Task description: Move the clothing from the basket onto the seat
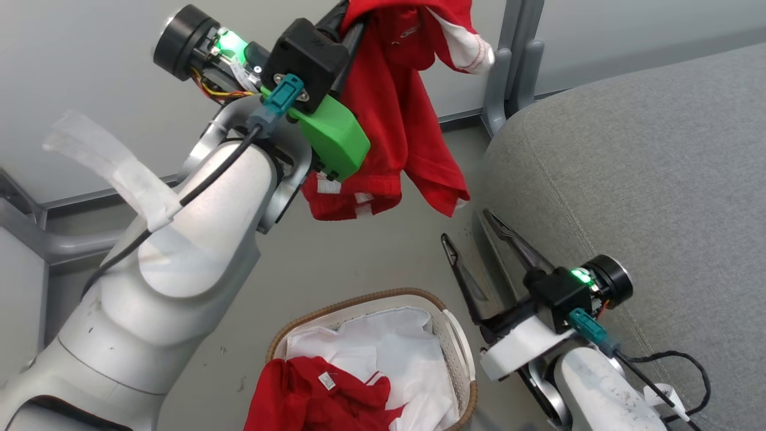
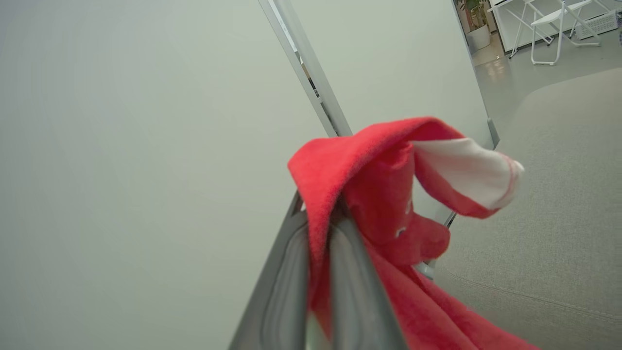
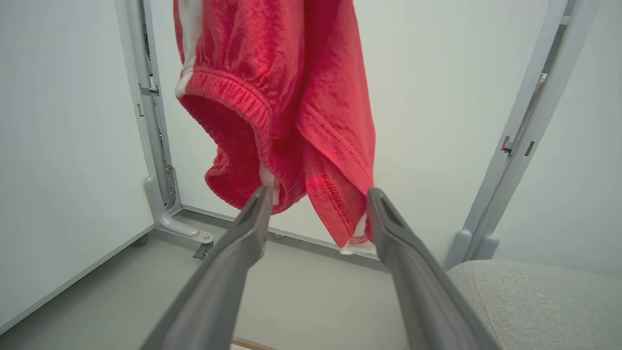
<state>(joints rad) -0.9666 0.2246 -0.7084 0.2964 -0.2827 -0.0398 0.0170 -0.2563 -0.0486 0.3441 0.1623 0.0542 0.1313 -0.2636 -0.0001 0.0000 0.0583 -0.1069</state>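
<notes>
Head view: the robot's left claw [image 2: 318, 218], pressed together on a fold of a red-and-white garment [image 1: 395, 108], holds it high at twelve o'clock. The cloth dangles over bare floor [image 1: 335, 257], not over the grey seat [image 1: 658, 179] at three o'clock. The right claw [image 1: 467, 227], at four o'clock, is spread wide and holds nothing, its tips near the garment's lowest hem. At six o'clock sits the basket [image 1: 359, 297], where a second red garment [image 1: 317, 401] lies on white clothing [image 1: 395, 347] and spills over the basket's edge toward seven o'clock.

The plainest hazard is position. If the claw let go here, the garment would likely land on the floor between basket and seat, so the carry toward three o'clock has to come first.

The hold itself looks thin. In the left wrist view only a narrow ridge of fabric sits between the fingers, with most of the weight hanging to one side, and a quick swing could pull it free.

The right wrist view shows the hem hanging in line with the gap between that claw's spread fingers. A sideways sweep could catch it there and drag the cloth out of the hold.

The garment in the basket may slide over the edge, or lift the white clothing with it when picked.
</notes>
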